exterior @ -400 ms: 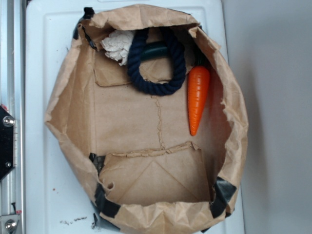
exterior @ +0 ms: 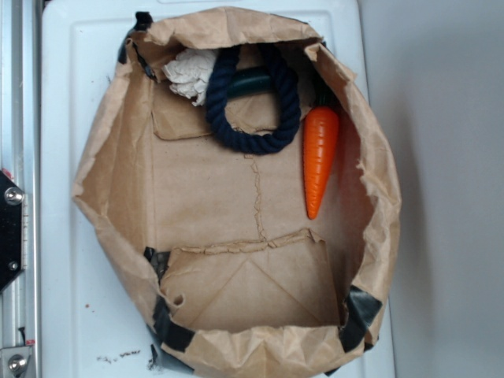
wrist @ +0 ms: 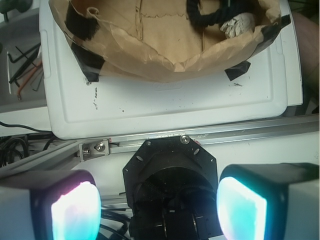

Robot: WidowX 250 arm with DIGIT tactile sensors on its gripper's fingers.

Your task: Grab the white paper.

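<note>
The white paper (exterior: 191,73) is a crumpled wad in the far left corner of the open brown paper bag (exterior: 118,197), touching the dark navy rope ring (exterior: 252,102). In the wrist view the white paper (wrist: 239,24) peeks over the bag's rim at the upper right, beside the rope ring (wrist: 210,15). My gripper (wrist: 159,210) is open, with nothing between its two glowing pads (wrist: 75,212), and it hangs over the robot's base, well short of the bag. The gripper does not show in the exterior view.
An orange toy carrot (exterior: 320,157) lies along the bag's right wall. The bag sits on a white tray (exterior: 63,157), taped down with black tape (wrist: 82,65). An aluminium rail (wrist: 200,135) and the black robot base (wrist: 170,175) lie between gripper and tray.
</note>
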